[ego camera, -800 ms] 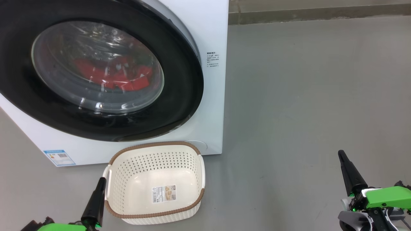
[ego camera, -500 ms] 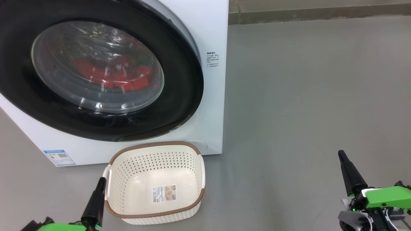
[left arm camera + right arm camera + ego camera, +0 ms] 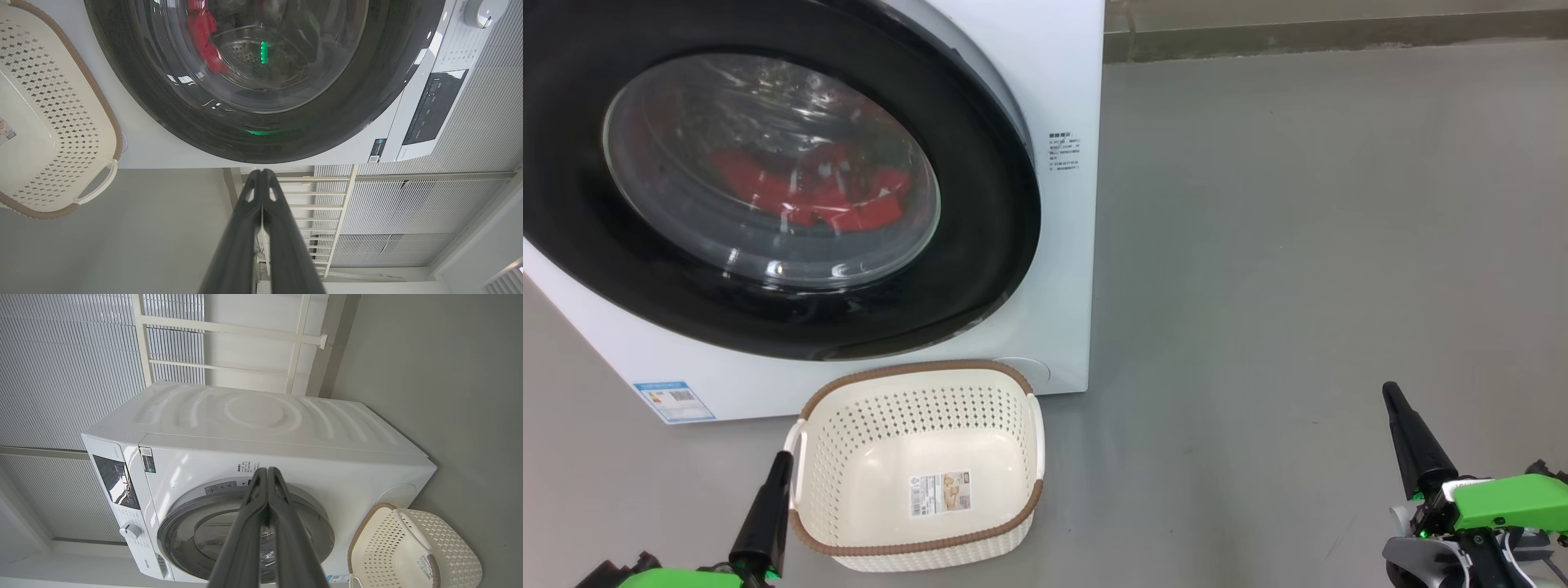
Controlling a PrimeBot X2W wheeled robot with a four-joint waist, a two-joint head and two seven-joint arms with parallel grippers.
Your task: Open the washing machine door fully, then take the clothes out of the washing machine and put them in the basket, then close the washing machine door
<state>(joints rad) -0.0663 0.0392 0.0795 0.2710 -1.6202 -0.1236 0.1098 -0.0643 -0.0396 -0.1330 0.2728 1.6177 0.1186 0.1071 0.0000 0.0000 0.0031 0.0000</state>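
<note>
The white washing machine (image 3: 1062, 98) (image 3: 261, 433) fills the upper left of the head view. Its door (image 3: 988, 245) (image 3: 359, 114), black-rimmed with a clear glass bowl, lies shut against the front. Red clothes (image 3: 809, 196) (image 3: 204, 36) show through the glass inside the drum. An empty cream basket (image 3: 915, 465) (image 3: 49, 122) (image 3: 412, 547) with a brown rim stands on the floor just before the machine. My left gripper (image 3: 783, 457) (image 3: 261, 173) is shut and empty, close beside the basket's left handle. Far off at the lower right, my right gripper (image 3: 1388, 390) (image 3: 266, 470) is shut on nothing.
Grey floor (image 3: 1298, 245) stretches wide to the right of the machine. A low wall base (image 3: 1339, 33) runs along the back. Ribbed wall panels (image 3: 61, 355) and white bars (image 3: 327, 212) stand behind the machine.
</note>
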